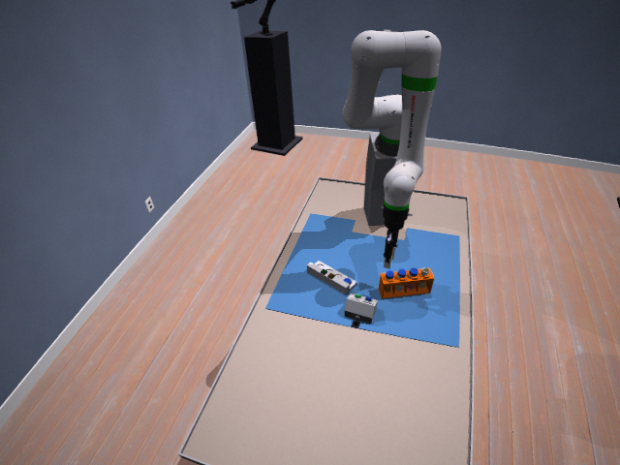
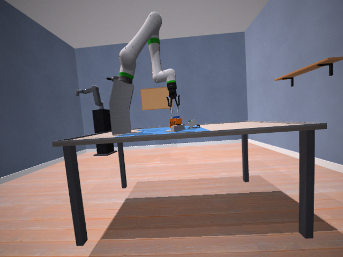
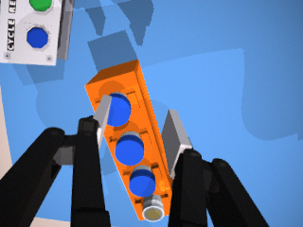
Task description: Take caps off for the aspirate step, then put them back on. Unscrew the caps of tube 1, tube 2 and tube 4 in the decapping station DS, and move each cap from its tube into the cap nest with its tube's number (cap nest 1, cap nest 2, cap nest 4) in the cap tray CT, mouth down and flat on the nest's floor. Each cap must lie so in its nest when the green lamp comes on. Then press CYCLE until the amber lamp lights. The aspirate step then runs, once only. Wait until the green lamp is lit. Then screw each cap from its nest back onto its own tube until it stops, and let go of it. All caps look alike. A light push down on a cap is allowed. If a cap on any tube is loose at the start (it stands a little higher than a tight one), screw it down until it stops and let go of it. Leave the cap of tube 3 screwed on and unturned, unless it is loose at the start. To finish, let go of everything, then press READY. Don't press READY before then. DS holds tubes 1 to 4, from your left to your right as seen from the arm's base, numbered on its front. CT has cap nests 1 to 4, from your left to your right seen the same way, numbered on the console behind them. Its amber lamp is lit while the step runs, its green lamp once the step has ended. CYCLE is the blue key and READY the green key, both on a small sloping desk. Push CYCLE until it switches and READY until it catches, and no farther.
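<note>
A: From the top?
B: The black two-finger end effector [image 1: 388, 261] hangs above the orange four-tube decapping block [image 1: 405, 283] on the blue mat [image 1: 440, 320]; one blue round cap [image 1: 347, 280] lies in the white cap tray [image 1: 320, 271].

A: Exterior?
B: It hovers over the table [image 2: 193, 134], holding nothing.

A: Wrist?
B: Partly open, its grey pads [image 3: 174, 136] straddle three blue-capped tubes [image 3: 129, 149]; the uncapped clear tube [image 3: 152, 209] is nearest.
</note>
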